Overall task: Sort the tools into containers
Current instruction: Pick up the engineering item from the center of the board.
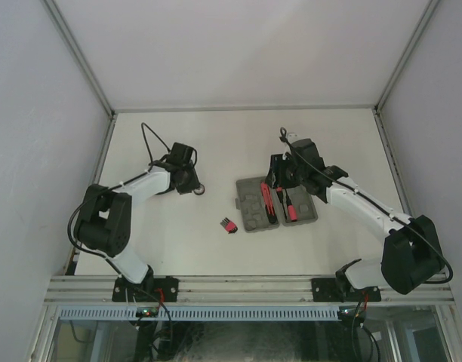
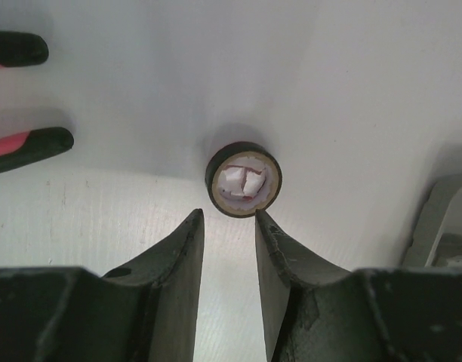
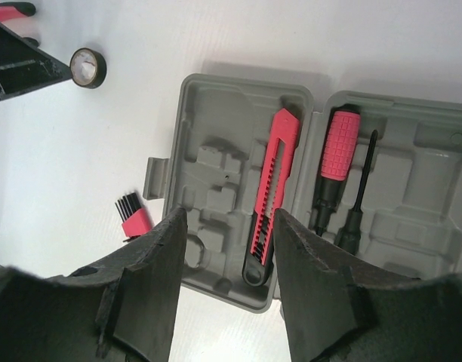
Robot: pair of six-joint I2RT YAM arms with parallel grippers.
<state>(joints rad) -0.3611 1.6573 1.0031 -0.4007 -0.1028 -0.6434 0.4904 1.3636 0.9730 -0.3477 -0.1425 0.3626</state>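
Note:
The grey hinged case [image 1: 276, 205] lies open in the middle of the table. In the right wrist view, its left half [image 3: 216, 151] holds a red-and-black knife-like tool [image 3: 274, 188]. The right half holds a red-handled screwdriver [image 3: 337, 147] and a thin black bit [image 3: 361, 188]. My right gripper [image 3: 229, 219] hovers open over the case's far edge, empty. The small black ring [image 2: 244, 179] lies on the table just beyond my open left gripper [image 2: 228, 215], not between the fingers. The red-black hex key set [image 1: 228, 225] lies left of the case. The pliers' red-black handles [image 2: 27, 145] show at the left.
White walls with metal corner posts [image 1: 80, 60] close in the table on three sides. A corner of the case [image 2: 446, 226] shows at the right of the left wrist view. The left arm's fingers [image 3: 23, 68] reach in near the ring [image 3: 87, 67].

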